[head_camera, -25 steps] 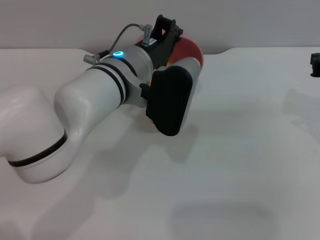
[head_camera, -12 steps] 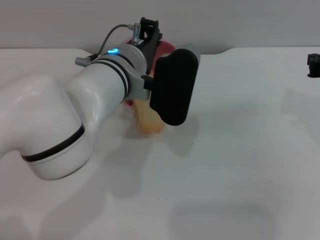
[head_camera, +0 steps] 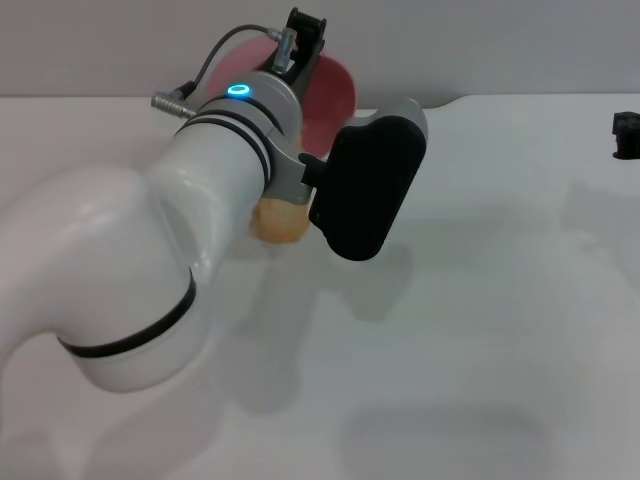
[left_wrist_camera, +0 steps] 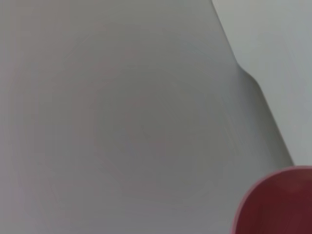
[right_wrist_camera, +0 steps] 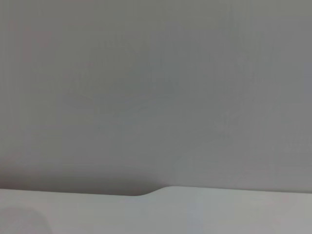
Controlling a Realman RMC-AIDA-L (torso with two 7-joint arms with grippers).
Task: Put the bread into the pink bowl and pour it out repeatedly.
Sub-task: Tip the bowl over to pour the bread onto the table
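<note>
My left arm reaches across the table in the head view. Its gripper (head_camera: 303,35) is shut on the far rim of the pink bowl (head_camera: 331,92) and holds it off the table, tipped on its side. The arm and the black wrist camera housing cover most of the bowl. The orange-tan bread (head_camera: 279,222) sticks out of the tipped bowl under the arm, and only one end shows. A piece of the pink bowl (left_wrist_camera: 278,204) shows in a corner of the left wrist view. My right gripper (head_camera: 627,134) sits parked at the far right edge.
The white table (head_camera: 480,330) stretches in front and to the right of the arm. Its back edge meets a grey wall (head_camera: 480,45). The right wrist view shows only the wall and the table edge (right_wrist_camera: 161,191).
My left arm has lifted and turned, raising and tipping the bowl. The bread has come into view at the bowl's mouth below the arm.
</note>
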